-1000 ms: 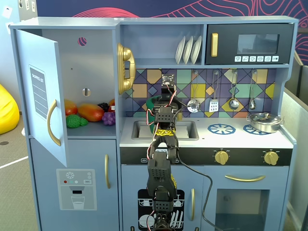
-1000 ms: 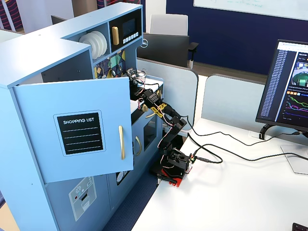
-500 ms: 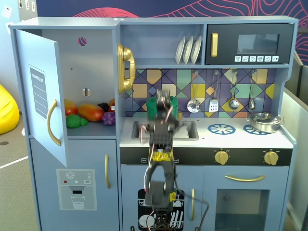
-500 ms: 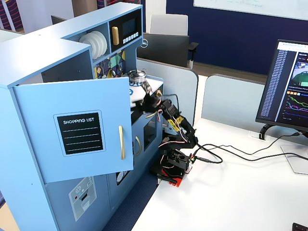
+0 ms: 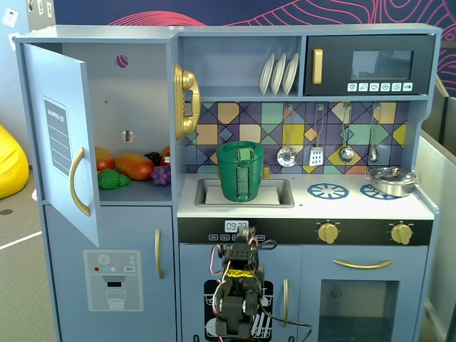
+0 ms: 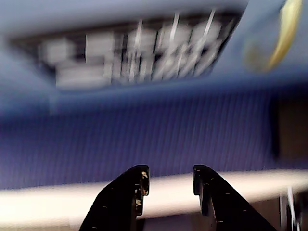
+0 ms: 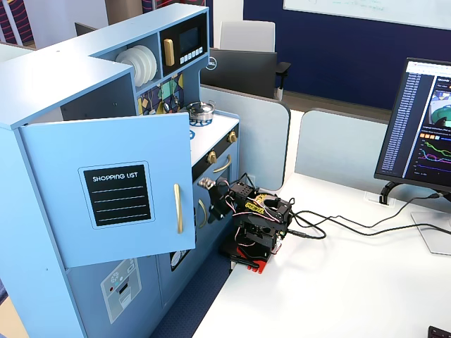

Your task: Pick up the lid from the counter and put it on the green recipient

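Green recipient stands in the sink; our arm is folded low below the counter.
We see the gripper spread and empty, jaws apart in the wrist view. The lid seems already seated at the pot's twelve o'clock. Reaching up blind, we risk clipping the counter edge.

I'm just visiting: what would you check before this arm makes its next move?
1. Tool empty: ok, jaws apart, nothing between.
2. Pot upright in the sink: ok.
3. Lid lying on the counter: not ok, it seems to sit on the pot.
4. Arm clear of the counter: ok, folded below it.
5. Wrist view sharp: not ok, blurred.
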